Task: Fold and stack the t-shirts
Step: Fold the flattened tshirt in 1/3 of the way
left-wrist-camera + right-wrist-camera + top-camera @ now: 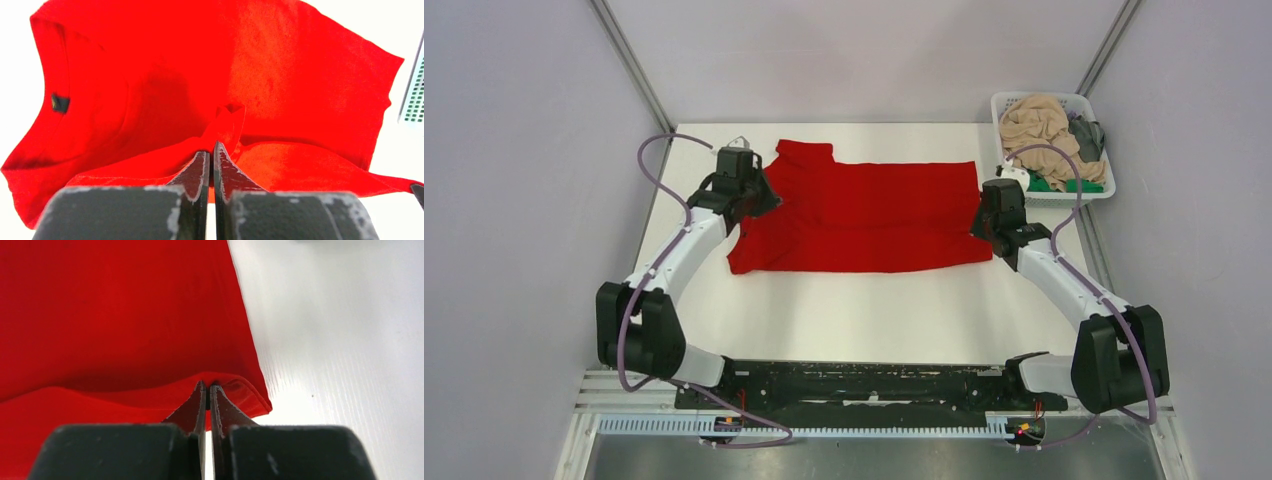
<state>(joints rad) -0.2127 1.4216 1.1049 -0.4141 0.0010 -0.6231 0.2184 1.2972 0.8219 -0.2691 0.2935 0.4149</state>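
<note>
A bright red t-shirt (864,205) lies spread across the middle of the white table, collar end to the left. My left gripper (762,200) is shut on a pinch of the red cloth (227,125) near the sleeve and collar end; the collar label shows in the left wrist view (60,103). My right gripper (980,225) is shut on the shirt's hem corner (240,387) at the right end. Peach-beige (1039,125), dark grey (1088,135) and green (1064,184) t-shirts lie heaped in the basket at the back right.
The white slotted basket (1102,195) stands at the table's back right corner, close behind my right gripper; its side shows in the left wrist view (413,95). Bare table (864,320) lies between the shirt and the arm bases. Grey walls enclose the table.
</note>
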